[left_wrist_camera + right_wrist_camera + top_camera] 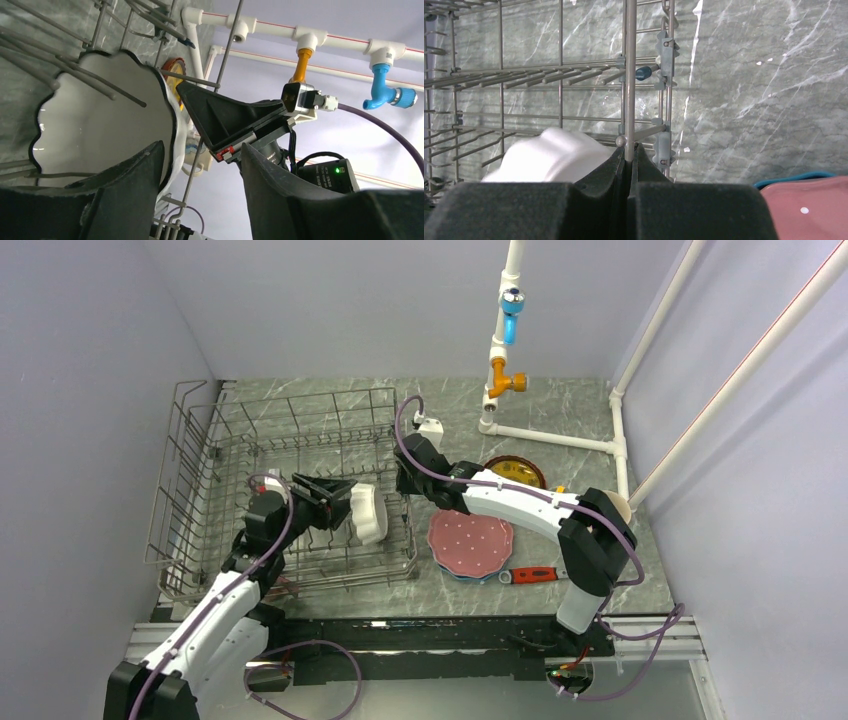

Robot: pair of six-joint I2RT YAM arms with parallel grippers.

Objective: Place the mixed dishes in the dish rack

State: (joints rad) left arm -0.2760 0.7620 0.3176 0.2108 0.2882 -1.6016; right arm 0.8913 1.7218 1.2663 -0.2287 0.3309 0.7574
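The grey wire dish rack (250,455) stands at the left. A white scalloped bowl (367,512) stands on edge among the tines at the rack's right end. My left gripper (335,502) is open beside it. In the left wrist view the bowl (100,125) has its rim just inside the left finger (130,190), and the gripper's (201,147) jaws stand wide apart. My right gripper (405,480) is shut on the top rail of the rack's right wall (629,90). A pink scalloped plate (470,543) lies on a blue plate (455,575), and a red-brown plate (515,470) lies behind them.
A red-handled wrench (530,575) lies just right of the plate stack. White pipes (555,435) with a blue valve (511,315) and an orange valve (505,380) rise at the back right. The right arm (520,502) reaches over the plates.
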